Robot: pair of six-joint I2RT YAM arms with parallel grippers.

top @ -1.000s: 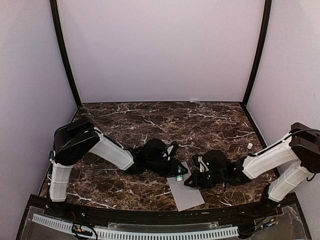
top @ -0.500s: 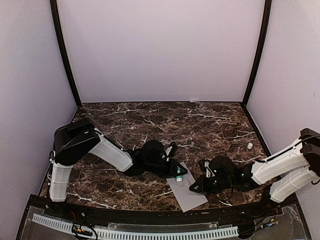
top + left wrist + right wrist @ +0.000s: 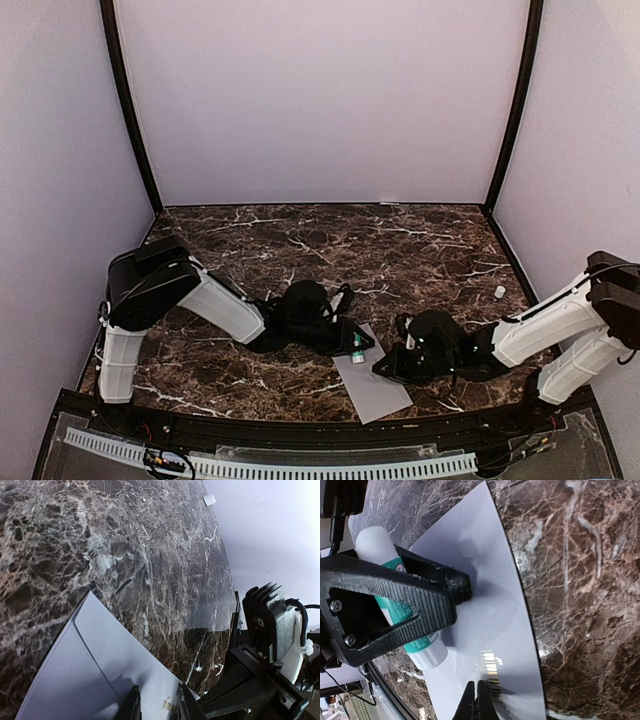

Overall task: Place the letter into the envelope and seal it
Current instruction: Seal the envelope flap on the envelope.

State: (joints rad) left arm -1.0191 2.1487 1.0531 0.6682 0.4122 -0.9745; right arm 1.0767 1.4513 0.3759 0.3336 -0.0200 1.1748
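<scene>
Right arm has swept out and back over the envelope; left arm unmoved.

Grey envelope (image 3: 372,390) lies flat on the marble table (image 3: 300,250), lower centre of the top view; right gripper (image 3: 479,697), jaws together, tip pressed on the paper beside the barcode at the bottom of its wrist view; half a second ago it sat further toward the lower right, now it is back toward the middle, and the envelope has barely shifted; left gripper (image 3: 157,705) clamped on a glue stick (image 3: 427,647), over the envelope's upper edge; letter not visible in any view, so probably already inside; reads as pressing the glued flap down, sealing nearly done.
</scene>
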